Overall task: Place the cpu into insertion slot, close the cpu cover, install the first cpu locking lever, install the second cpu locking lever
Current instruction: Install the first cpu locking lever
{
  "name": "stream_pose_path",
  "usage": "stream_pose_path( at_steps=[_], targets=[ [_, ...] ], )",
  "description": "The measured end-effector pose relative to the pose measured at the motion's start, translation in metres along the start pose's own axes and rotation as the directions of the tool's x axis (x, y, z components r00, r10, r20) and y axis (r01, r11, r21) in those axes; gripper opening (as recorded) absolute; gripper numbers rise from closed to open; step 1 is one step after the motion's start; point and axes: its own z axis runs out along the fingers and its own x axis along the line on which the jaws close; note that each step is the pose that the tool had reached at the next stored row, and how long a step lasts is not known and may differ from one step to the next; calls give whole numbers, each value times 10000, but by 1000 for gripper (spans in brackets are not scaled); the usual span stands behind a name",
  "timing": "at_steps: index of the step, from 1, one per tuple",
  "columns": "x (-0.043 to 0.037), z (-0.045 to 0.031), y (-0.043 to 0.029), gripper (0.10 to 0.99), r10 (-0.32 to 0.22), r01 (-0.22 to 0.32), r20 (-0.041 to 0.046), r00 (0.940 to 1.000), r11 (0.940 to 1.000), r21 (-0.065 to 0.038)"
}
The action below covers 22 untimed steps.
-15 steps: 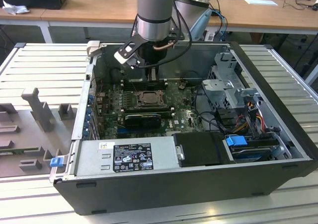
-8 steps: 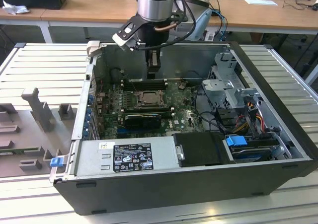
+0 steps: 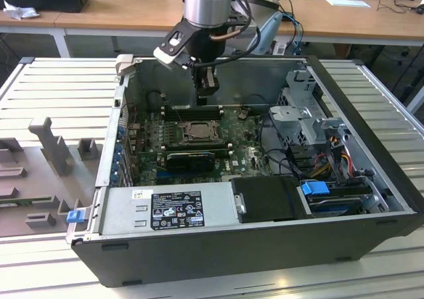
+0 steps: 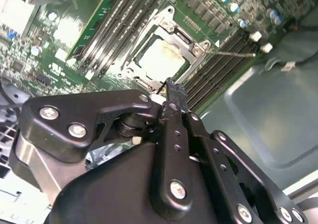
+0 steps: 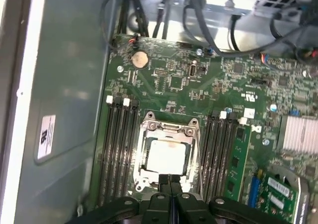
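The cpu [image 5: 166,157] lies in the insertion slot [image 3: 195,132] on the green motherboard, its pale face [image 4: 159,60] showing through the window of the cpu cover [image 5: 169,130]. The silver cover [image 4: 174,33] lies flat over the chip. A thin metal lever [image 4: 233,53] sticks out sideways from one corner of the socket, over the memory slots. My gripper [image 3: 205,92] hangs a little above the socket's edge toward the case's back wall. Its black fingers [image 5: 169,184] are shut together with nothing between them.
Long black memory slots [image 5: 119,149] flank the socket on both sides. A black card [image 3: 190,158] sits just in front of it. The case's metal wall [image 5: 64,110] is close by. Cables and a drive cage [image 3: 311,123] fill the exterior view's right; the power supply [image 3: 175,209] is in front.
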Motion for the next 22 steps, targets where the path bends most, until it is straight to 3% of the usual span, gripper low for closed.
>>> stream_pose_path(
  at_steps=[2,6,22],
  targets=[
    [0,-1,0,106,-639,639,68,9979,9980,27],
    [0,0,1,106,-1517,1517,71,9884,9884,42],
    [0,0,1,106,-2614,2613,66,9652,9652,60]
  ],
)
